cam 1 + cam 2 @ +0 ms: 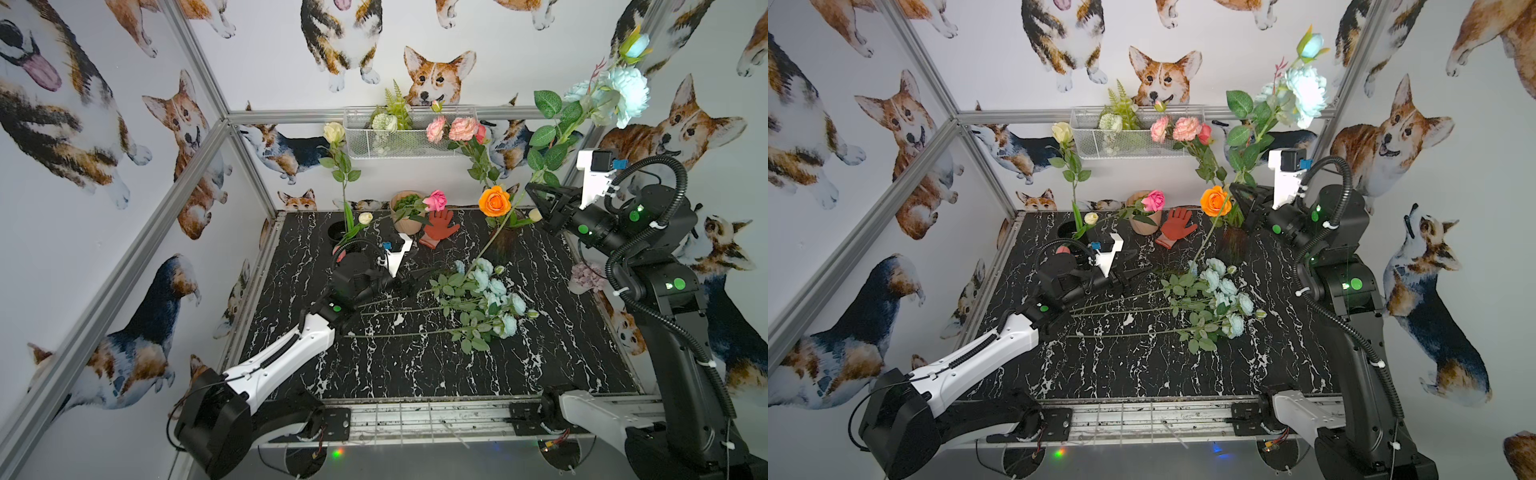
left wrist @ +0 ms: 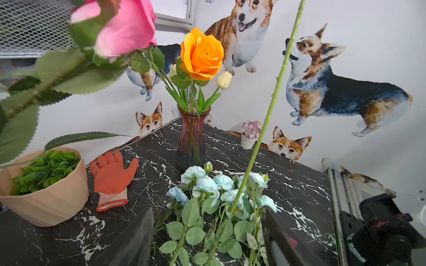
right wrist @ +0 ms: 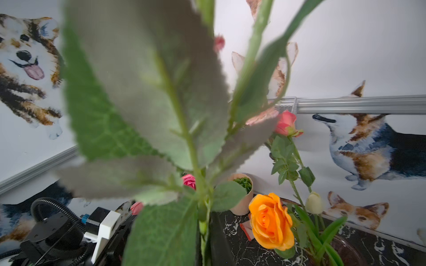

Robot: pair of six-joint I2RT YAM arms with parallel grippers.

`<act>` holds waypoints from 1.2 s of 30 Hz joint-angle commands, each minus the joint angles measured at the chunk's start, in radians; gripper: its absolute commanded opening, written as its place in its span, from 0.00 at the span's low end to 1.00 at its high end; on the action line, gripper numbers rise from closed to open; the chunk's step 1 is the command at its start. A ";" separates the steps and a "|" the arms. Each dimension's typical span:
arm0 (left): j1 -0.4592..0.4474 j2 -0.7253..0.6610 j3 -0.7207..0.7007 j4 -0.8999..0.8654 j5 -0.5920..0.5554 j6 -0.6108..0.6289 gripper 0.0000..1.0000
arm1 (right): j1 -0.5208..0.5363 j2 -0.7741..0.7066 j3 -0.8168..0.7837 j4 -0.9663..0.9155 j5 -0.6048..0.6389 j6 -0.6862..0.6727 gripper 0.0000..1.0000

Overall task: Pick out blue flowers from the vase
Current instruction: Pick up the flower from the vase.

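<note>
Corgi-print walls around a black marble table point(image 1: 415, 374). Right gripper point(image 1: 535, 192), right of centre in both top views: fingers point(image 3: 216, 239) clamped together on a blue flower's stem point(image 1: 494, 241). Bloom point(image 1: 627, 93) raised to the upper right, probably so the long stem clears the vase point(image 2: 191, 138). Left gripper point(image 1: 422, 277), centre: fingers point(image 2: 276, 239) well apart, holding nothing, low over the stems of the blue flowers point(image 1: 494, 299) already lying on the table. Orange rose point(image 1: 493, 200) standing in the vase.

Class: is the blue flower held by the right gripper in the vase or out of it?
Out. Its stem slants past the vase, clear of its mouth, down toward the blue flowers lying on the table.
</note>
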 commanded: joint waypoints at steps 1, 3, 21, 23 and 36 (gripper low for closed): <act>-0.012 0.019 0.017 0.062 0.024 -0.013 0.74 | 0.051 -0.002 -0.050 0.084 0.013 0.030 0.00; -0.020 0.031 0.025 0.068 0.025 -0.012 0.74 | 0.080 0.007 -0.067 0.087 0.022 0.027 0.00; -0.064 0.085 0.035 0.109 0.016 -0.021 0.74 | 0.236 0.129 -0.153 0.173 0.101 0.033 0.00; -0.065 0.089 0.035 0.110 0.014 -0.021 0.74 | 0.239 0.126 -0.156 0.176 0.101 0.035 0.00; -0.074 0.168 0.105 0.169 0.030 -0.046 0.71 | 0.282 0.144 -0.188 0.225 0.090 0.062 0.00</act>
